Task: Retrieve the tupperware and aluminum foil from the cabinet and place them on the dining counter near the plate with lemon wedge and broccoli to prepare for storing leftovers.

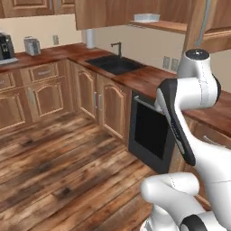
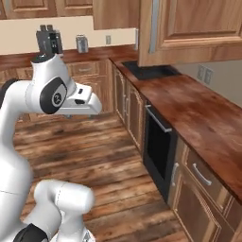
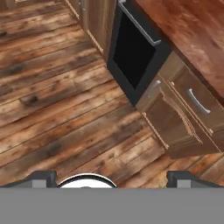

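Brown wood fills a simulated kitchen as a white arm's gripper [image 3: 112,177], fingers spread wide and holding nothing, points down at plank flooring beside a black oven [image 3: 133,54]. The cabinet [image 1: 153,22] stands with its door [image 1: 196,25] swung open, and the tupperware [image 1: 146,17] sits on its shelf, well above the black sink [image 1: 115,64] and far from the hand. Aluminum foil cannot be made out from here. Risks, by this reading: a reach upward could clip the open door or the shelf edge, or shove the shallow container deeper instead of grasping it. No brand, label or writing is legible on anything.
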